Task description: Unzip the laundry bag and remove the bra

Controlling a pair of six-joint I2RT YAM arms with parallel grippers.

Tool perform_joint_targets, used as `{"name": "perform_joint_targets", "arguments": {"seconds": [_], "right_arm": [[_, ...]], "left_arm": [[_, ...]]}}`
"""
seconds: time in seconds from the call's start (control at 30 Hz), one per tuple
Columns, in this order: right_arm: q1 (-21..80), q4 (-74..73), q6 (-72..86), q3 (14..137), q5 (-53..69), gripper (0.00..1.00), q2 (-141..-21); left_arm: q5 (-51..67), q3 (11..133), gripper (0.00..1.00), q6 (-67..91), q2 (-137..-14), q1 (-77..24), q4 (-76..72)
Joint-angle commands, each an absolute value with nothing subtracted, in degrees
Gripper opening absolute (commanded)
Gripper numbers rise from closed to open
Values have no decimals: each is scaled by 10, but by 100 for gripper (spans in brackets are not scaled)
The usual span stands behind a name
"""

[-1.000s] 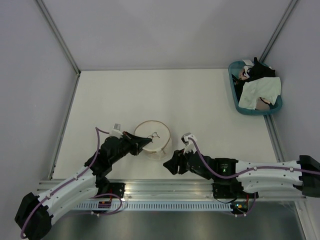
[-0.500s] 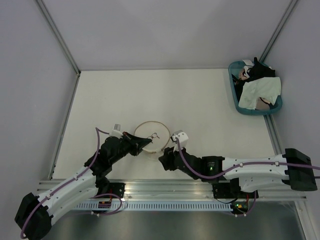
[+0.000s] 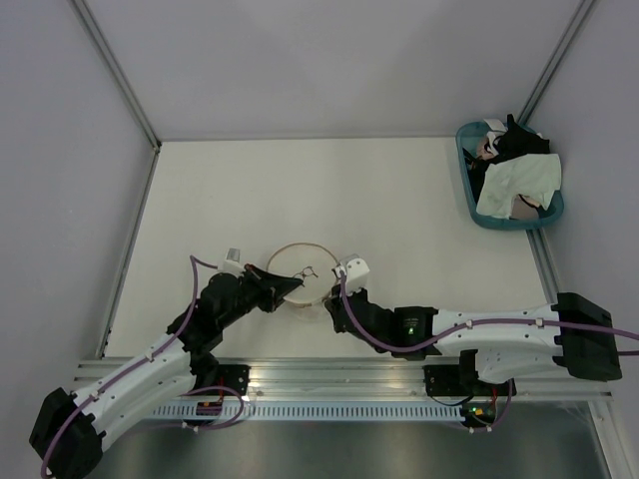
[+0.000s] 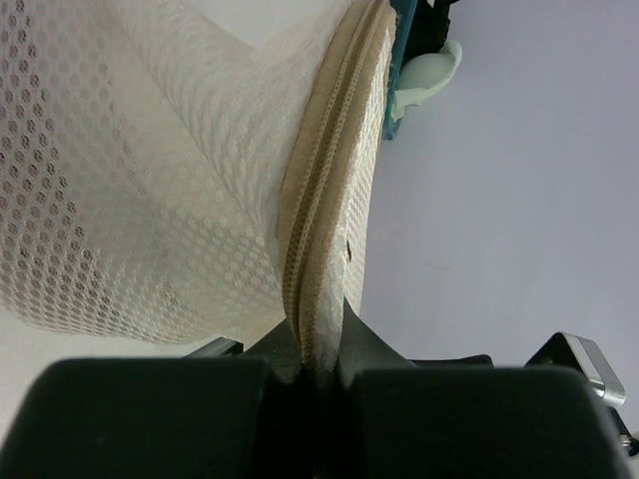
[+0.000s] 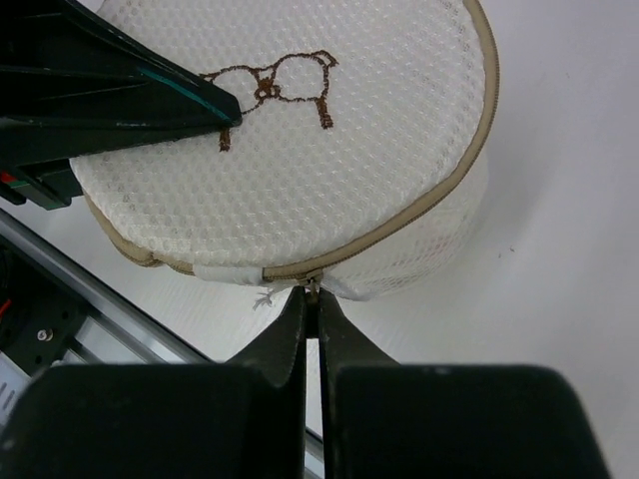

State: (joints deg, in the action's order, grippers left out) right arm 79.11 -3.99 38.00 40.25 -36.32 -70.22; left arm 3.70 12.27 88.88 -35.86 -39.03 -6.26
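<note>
This is a robot lab test cell, not a home. A bare white desk (image 3: 399, 200) sits boxed in by plain pale walls (image 3: 329, 60) held in metal posts (image 3: 115, 70). Two white-and-black robot arms, left (image 3: 130, 384) and right (image 3: 499, 339), are bolted to a metal rail (image 3: 329, 377) at the near edge, with purple cables (image 3: 187, 299) running along them. A teal basket (image 3: 469, 185) of clothes stands in the far right corner.

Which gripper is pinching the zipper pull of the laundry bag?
The right gripper, closed on the pull at the laundry bag's front; the left gripper only clamps the tan rim.
</note>
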Motion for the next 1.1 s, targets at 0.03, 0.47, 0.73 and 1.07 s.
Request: {"name": "perform_joint_targets", "arguments": {"seconds": [0.03,0.47,0.73,1.07], "right_arm": [[787,-96,364,426,-386,1,-679],[736,-329,378,473,-430,1,-670],[705,-354,350,476,-445,1,-670],[676,-361,323,473,-442,0,-628]], "left_arm": [[74,156,2,854,-367,-391,-74],[203,233,2,586,-424,-391,28],[395,360,2,375,-551,-389,101],[476,425,16,239,-682,-388,194]]}}
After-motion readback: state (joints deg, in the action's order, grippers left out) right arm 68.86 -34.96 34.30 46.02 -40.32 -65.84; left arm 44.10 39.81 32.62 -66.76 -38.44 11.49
